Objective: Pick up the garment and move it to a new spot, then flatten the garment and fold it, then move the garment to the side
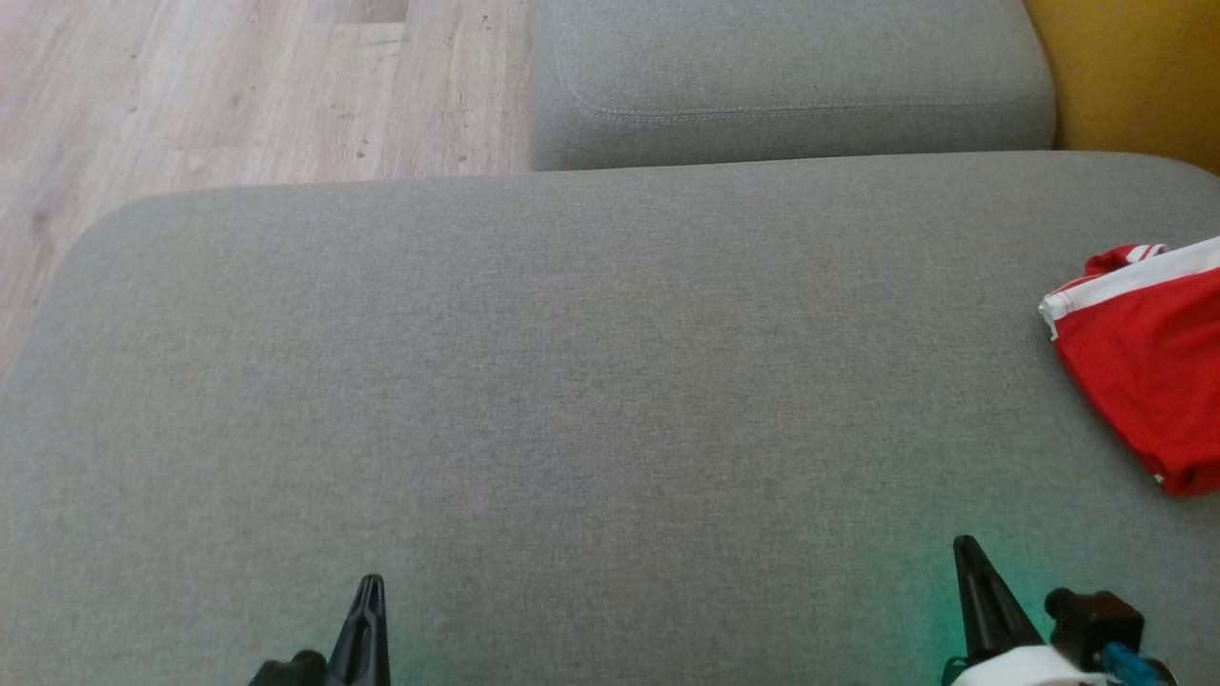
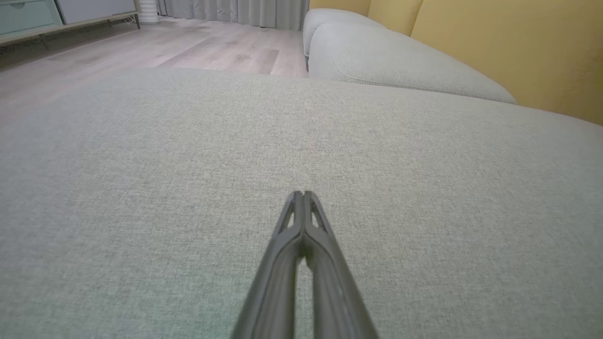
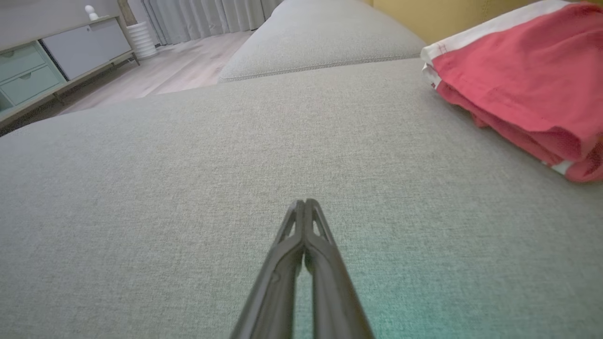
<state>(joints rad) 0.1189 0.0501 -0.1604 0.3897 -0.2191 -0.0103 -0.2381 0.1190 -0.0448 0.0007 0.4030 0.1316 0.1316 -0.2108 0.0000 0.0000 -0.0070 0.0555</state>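
The garment (image 1: 1144,372) lies at the right edge of a large grey cushion (image 1: 572,362), and the right border of the head view cuts part of it off. It is red with a white band along its upper edge, and a small piece of red-and-white striped trim shows at its top. In the right wrist view it looks like a low bundle of several layers, one over the other, resting flat on the fabric. No lettering can be seen on it.

The left pincer (image 1: 370,583) is at the lower left of the head view. Its two dark fingers are pressed together and there is nothing between them. It is above the bare cushion, well apart from the garment.

The right pincer (image 1: 965,545) is at the lower right, also clenched and empty. It is nearer to the garment, which is ahead of it and to its right, but it does not touch it. A faint green light falls on the fabric around this pincer.

Behind the large cushion there is a second grey cushion (image 1: 791,86), with a yellow backrest (image 1: 1134,67) at its right. A pale wooden floor (image 1: 238,86) is at the left. In the right wrist view a low cabinet (image 3: 47,61) with drawers and a grey curtain (image 3: 202,19) stand at the far side of the room.
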